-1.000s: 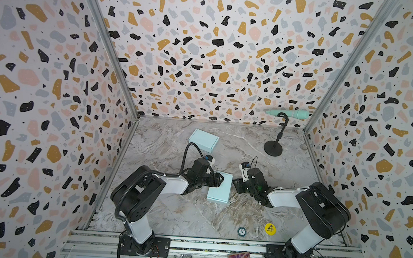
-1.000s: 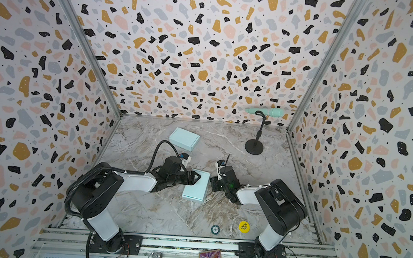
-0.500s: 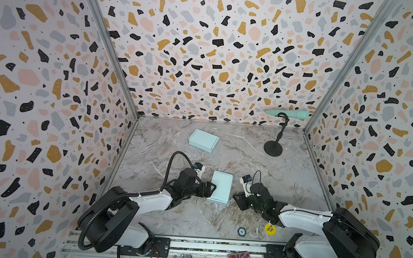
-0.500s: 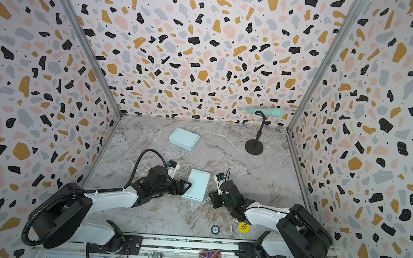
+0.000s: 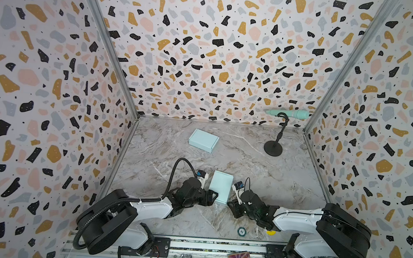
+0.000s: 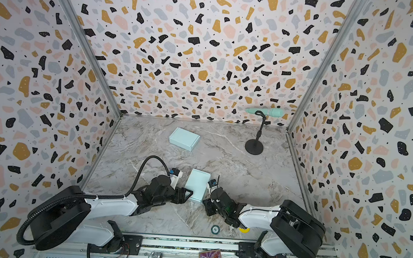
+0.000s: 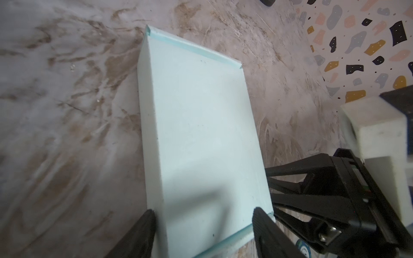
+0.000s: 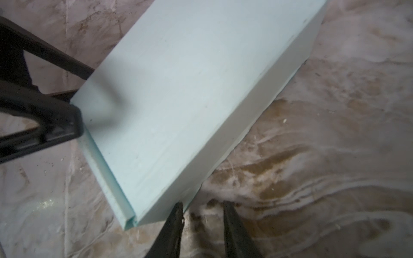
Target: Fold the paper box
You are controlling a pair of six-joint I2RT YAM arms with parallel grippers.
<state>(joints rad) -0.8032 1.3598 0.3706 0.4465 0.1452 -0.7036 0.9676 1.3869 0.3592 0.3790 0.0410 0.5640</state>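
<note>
A pale mint paper box (image 5: pixel 220 190) (image 6: pixel 197 185), folded shut, lies flat on the marble floor near the front, between my two arms. My left gripper (image 5: pixel 214 198) (image 7: pixel 203 230) straddles its near left corner, and in the left wrist view one finger is at the box's (image 7: pixel 201 134) left long side and the other at its near end. My right gripper (image 5: pixel 231 204) (image 8: pixel 203 214) sits low beside the box's (image 8: pixel 190 89) near right corner. Its jaws stand a narrow gap apart with only floor between them, and one finger (image 8: pixel 175 221) touches the box's edge.
A second folded mint box (image 5: pixel 203 140) lies farther back. A black stand (image 5: pixel 273 148) holding a mint microphone (image 5: pixel 289 113) is at the back right. A round token (image 5: pixel 241 231) and a yellow disc (image 5: pixel 271 232) lie near the front edge. Patterned walls enclose three sides.
Both arms have folded down and drawn back toward the front, their grippers staying by the box. The left jaws have narrowed around the box's near left corner. The box has barely moved.
</note>
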